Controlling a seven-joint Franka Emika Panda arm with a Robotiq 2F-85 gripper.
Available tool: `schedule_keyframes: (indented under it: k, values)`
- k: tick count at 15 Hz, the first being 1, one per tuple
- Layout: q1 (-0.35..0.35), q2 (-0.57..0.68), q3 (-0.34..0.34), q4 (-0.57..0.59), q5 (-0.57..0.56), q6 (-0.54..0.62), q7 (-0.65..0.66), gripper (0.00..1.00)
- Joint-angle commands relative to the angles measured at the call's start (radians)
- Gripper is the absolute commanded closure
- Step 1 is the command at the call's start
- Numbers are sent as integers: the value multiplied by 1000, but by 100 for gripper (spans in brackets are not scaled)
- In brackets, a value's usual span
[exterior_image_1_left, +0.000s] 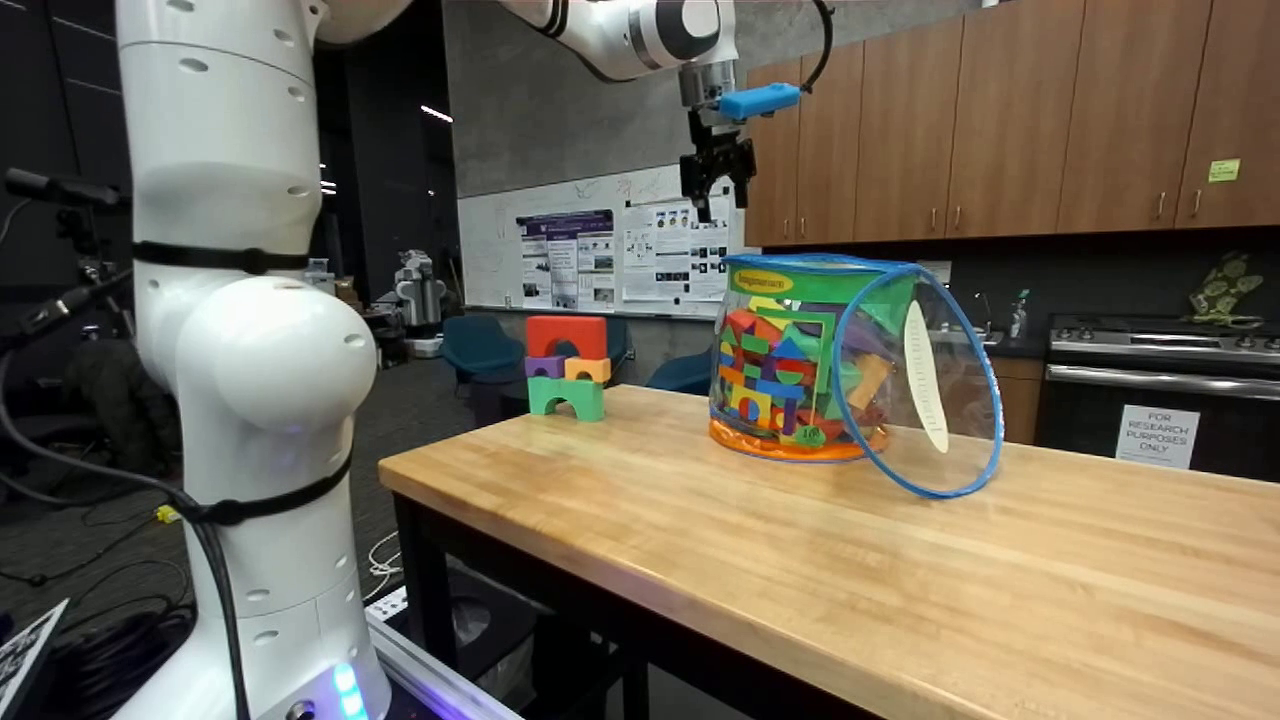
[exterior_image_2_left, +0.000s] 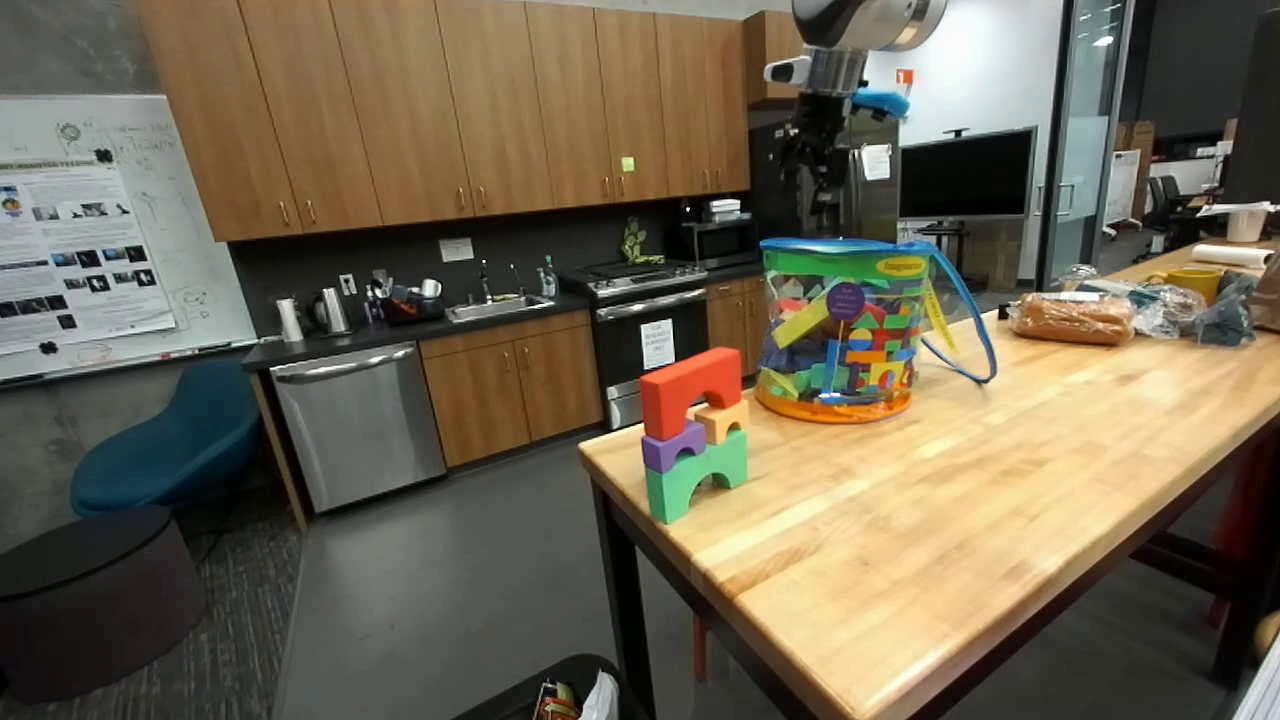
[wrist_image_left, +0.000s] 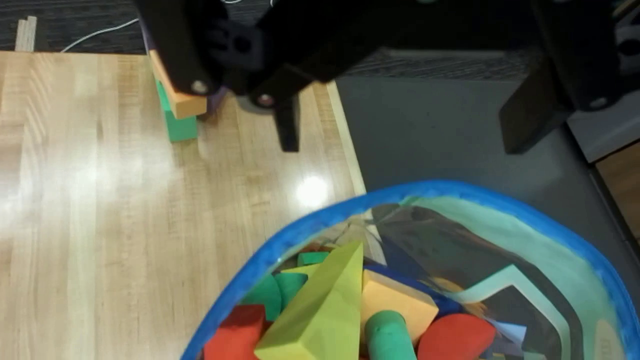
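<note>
Block drum (exterior_image_2_left: 820, 264): upright on the desk (exterior_image_1_left: 700, 540), clear-walled, with a green upper band, an orange base and a blue rim (wrist_image_left: 435, 189).
Tool (wrist_image_left: 402, 142): spread wide, with fingers (wrist_image_left: 287, 127) well apart and nothing gripped between them; raised higher than the block drum in both exterior views, near its mouth and not touching.
Lid (exterior_image_1_left: 925, 380): round, clear and blue-edged; hanging outward from the blue rim and leaning down to the desk.
Heaped blocks (exterior_image_1_left: 775, 372): loose inside the block drum; including, in the wrist view, a yellow triangular prism (wrist_image_left: 325, 310), a green cylinder (wrist_image_left: 390, 335), an orange block (wrist_image_left: 395, 292) and a rounded red block (wrist_image_left: 455, 335).
Arch stack (exterior_image_1_left: 590, 364): near a corner of the desk, apart from the block drum (partly hidden behind the tool in the wrist view); composed of a green arch (exterior_image_2_left: 668, 488) at the bottom, a purple arch (exterior_image_2_left: 665, 448) and an orange arch (exterior_image_2_left: 725, 415) side by side on it, and a red arch (exterior_image_2_left: 680, 382) across both.
Desk, farther along: bearing a wrapped bread loaf (exterior_image_2_left: 1072, 318) and a yellow mug (exterior_image_2_left: 1195, 280), near each other in an exterior view.
Kitchen wall (exterior_image_1_left: 1080, 275): fitted with wood-fronted cabinets (exterior_image_1_left: 1010, 130) over a range (exterior_image_1_left: 1165, 393), with a paper sign (exterior_image_1_left: 1158, 436) on the oven door.
</note>
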Motion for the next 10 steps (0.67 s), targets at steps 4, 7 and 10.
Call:
schedule_keyframes:
  k: [4,7,10]
  values:
    - [-46,73,-27,33,-73,61,69,0]
    - [-60,91,-34,34,-102,69,105,0]
    - [-71,105,-36,22,-118,74,123,0]
